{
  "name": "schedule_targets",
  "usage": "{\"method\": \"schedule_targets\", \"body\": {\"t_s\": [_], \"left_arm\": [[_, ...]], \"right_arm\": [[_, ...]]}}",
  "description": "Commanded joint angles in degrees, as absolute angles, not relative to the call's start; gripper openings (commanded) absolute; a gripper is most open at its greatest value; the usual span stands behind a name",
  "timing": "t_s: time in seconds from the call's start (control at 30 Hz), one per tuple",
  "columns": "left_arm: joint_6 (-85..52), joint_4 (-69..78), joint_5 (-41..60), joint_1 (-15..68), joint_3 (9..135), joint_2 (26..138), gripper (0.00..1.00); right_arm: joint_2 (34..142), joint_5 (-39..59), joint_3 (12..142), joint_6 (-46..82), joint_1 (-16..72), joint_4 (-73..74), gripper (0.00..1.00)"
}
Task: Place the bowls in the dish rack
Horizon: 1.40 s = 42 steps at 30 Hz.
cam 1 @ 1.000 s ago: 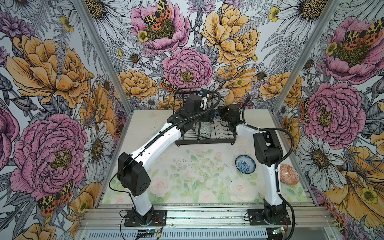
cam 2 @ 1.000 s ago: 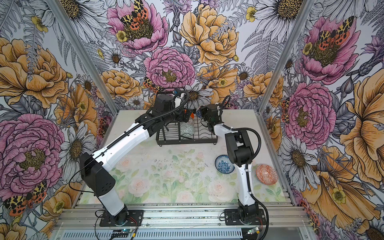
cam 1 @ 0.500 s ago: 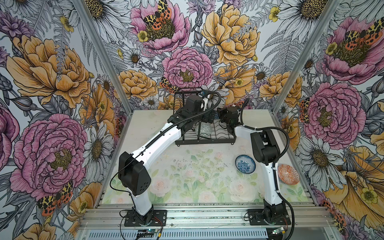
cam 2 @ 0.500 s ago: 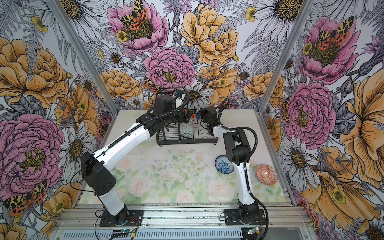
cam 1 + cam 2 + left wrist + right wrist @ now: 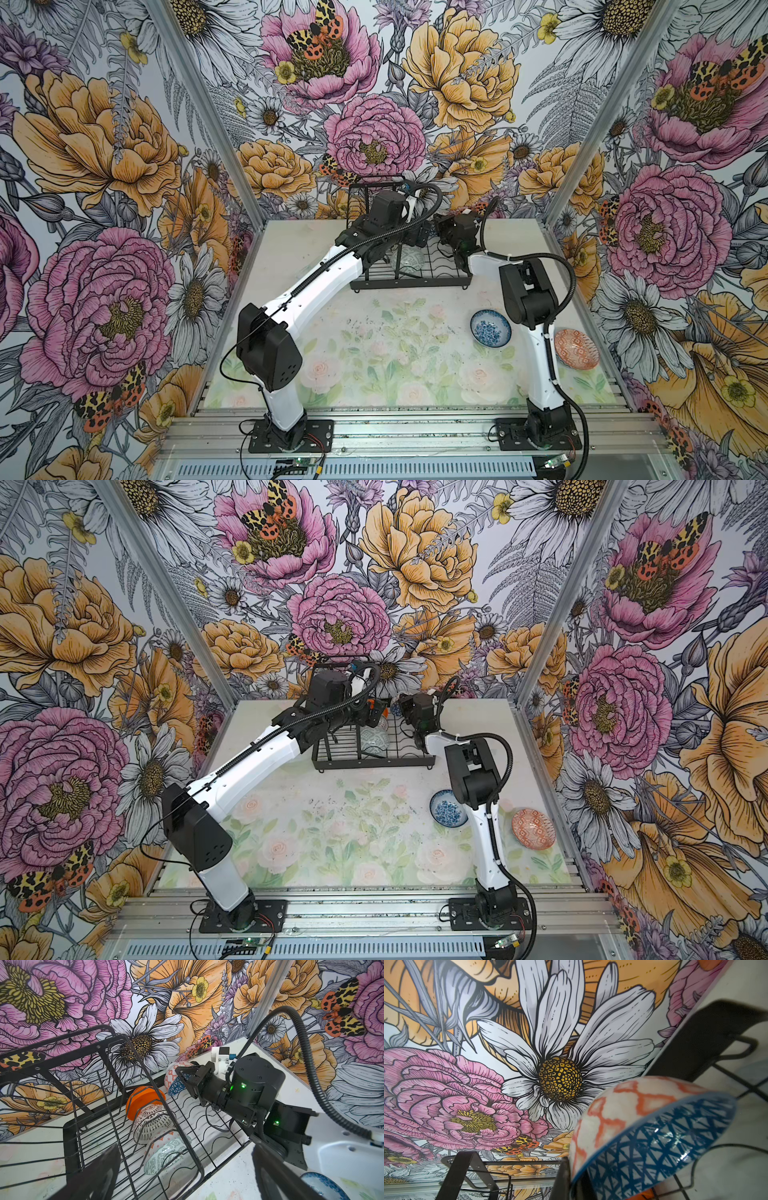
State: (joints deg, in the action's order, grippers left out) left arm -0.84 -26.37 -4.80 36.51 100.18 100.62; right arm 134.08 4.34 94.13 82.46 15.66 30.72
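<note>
The black wire dish rack [image 5: 415,284] [image 5: 374,763] [image 5: 68,1132] stands at the back of the table. Three bowls stand on edge in its slots: an orange bowl [image 5: 145,1099], a white bowl with black pattern [image 5: 153,1124] and a grey-green bowl [image 5: 166,1153] [image 5: 409,259]. My right gripper [image 5: 185,1076] [image 5: 571,1178] is shut on the rim of a blue geometric bowl [image 5: 643,1130] [image 5: 174,1078], held tilted over the rack's far side. My left gripper [image 5: 187,1188] [image 5: 417,239] hangs open over the rack's near side, empty. A blue-white floral bowl [image 5: 490,333] [image 5: 449,813] and a red-orange patterned bowl [image 5: 575,348] [image 5: 533,828] lie on the table.
The rack's raised wire basket tier [image 5: 52,1076] stands on its left end, close beside my left arm. The right arm's elbow [image 5: 525,295] hangs beside the floral bowl. Flowered walls enclose the table on three sides.
The right arm has shifted slightly left with the blue geometric bowl in its grip. The left arm has stayed almost still, jaws open.
</note>
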Motion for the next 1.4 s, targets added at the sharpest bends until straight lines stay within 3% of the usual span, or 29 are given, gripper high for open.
{"method": "schedule_targets", "body": {"t_s": [0.0, 1.37], "left_arm": [[0.08, -26.9, -4.26, 36.34, 100.55, 100.98, 0.99], [0.02, -28.67, -6.33, 36.91, 100.37, 100.72, 0.99]], "right_arm": [[135.66, 4.92, 96.77, 80.73, 15.21, 35.73, 0.0], [132.35, 4.66, 89.79, 85.82, 14.91, 26.45, 0.0]]}}
